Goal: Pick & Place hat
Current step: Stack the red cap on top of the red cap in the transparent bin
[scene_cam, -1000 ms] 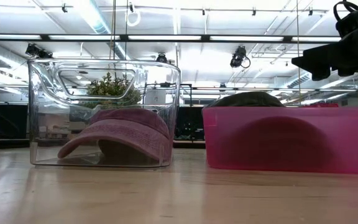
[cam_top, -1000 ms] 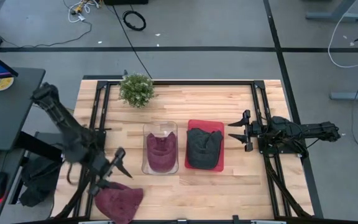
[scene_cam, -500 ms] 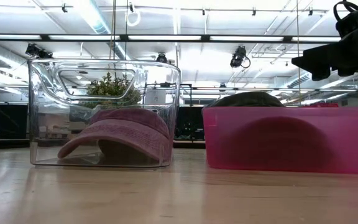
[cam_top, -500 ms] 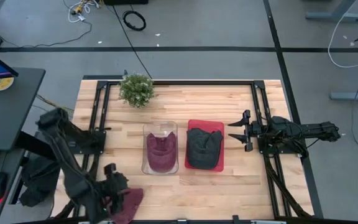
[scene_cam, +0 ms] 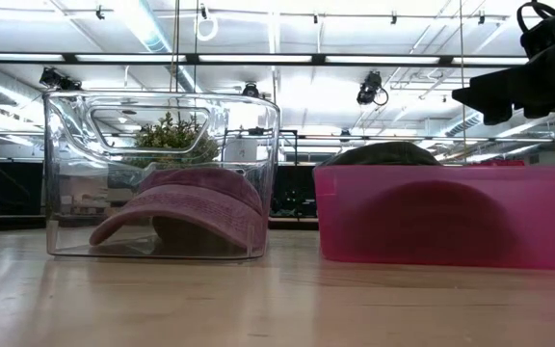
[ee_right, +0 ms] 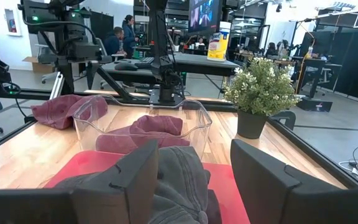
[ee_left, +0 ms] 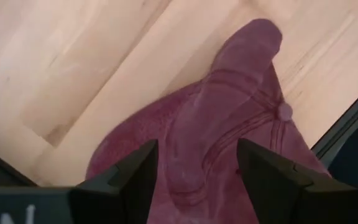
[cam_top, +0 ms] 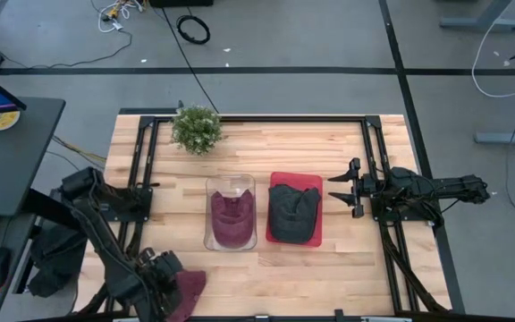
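Note:
A loose maroon hat (cam_top: 189, 286) lies on the table at the near left corner. My left gripper (cam_top: 162, 280) is low over it and open. In the left wrist view its fingers (ee_left: 197, 149) stand on either side of a raised fold of the hat (ee_left: 222, 118). A second maroon hat (cam_top: 232, 216) lies in the clear bin (cam_top: 211, 190). A dark hat (cam_top: 292, 211) lies in the red bin (cam_top: 280, 179). My right gripper (cam_top: 337, 188) is open and empty, held above the table just right of the red bin. My left gripper comes at the loose maroon hat from above, with one finger (ee_left: 138, 171) on each side of a raised fold of its crown (ee_left: 210, 143). I cannot tell whether the fingers touch the cloth. The hat lies flat on the table.
A small potted plant (cam_top: 196, 129) stands at the far left of the table. The two bins stand side by side in the middle. Black rails (cam_top: 375, 161) run along the table's left and right sides. Bare wood shows between the bins and the near edge.
My left gripper has gone toward the table's near edge and down onto the loose maroon hat, and now covers much of it in the high view. The hat has stayed where it was. My right arm has kept still.

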### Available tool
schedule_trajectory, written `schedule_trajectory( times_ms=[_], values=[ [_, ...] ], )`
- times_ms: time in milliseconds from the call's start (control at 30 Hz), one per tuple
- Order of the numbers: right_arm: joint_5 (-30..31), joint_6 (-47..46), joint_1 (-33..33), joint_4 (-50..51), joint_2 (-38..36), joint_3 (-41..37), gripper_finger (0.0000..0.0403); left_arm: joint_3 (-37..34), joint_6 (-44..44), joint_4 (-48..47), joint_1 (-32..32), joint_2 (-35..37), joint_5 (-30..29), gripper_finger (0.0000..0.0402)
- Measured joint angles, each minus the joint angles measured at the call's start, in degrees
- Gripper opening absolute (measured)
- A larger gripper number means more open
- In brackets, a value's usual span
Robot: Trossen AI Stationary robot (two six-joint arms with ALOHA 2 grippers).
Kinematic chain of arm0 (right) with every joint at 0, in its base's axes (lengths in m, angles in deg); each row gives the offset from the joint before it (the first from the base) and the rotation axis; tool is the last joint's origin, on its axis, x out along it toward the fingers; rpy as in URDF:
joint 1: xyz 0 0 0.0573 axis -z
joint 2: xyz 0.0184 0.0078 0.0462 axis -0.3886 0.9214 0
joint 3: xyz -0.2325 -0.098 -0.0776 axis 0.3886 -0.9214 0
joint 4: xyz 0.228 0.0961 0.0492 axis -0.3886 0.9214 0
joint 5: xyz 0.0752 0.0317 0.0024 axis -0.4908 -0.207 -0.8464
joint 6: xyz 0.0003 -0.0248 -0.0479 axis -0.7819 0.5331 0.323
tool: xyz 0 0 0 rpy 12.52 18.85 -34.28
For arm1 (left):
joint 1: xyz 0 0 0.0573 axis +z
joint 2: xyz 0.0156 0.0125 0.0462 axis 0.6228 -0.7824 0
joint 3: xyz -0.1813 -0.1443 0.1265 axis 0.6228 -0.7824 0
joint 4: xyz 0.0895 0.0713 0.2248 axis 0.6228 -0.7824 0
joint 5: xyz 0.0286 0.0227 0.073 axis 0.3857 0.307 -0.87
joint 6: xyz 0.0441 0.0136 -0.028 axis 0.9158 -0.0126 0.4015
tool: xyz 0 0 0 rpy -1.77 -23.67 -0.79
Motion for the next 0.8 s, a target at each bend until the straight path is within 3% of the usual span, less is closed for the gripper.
schedule_trajectory(
  times_ms=[100, 467, 567, 733, 800],
  values=[
    [-0.01, 0.01, 0.0, 0.0, 0.0, 0.0, 0.0205, 0.0, -1.89, 0.24, -0.24, -1.44, 0.71, 0.0222],
    [0.0, 0.0, 0.0, 0.0, 0.0, 0.02, 0.0205, -0.02, -1.83, 1.76, 0.29, -6.52, 11.68, 0.0213],
    [0.01, -0.01, 0.0, 0.0, 0.0, 0.02, 0.0205, -0.02, 0.58, 2.21, 0.27, -6.67, 12.72, 0.017],
    [0.0, 0.0, 0.0, 0.0, 0.0, 0.02, 0.0205, -0.04, 4.54, 2.28, 0.35, -6.35, 12.69, 0.0025],
    [-0.02, -0.01, 0.0, 0.0, 0.0, 0.02, 0.0205, -0.04, 7.14, 2.11, 0.91, -6.17, 12.79, 0.0016]
  ],
)
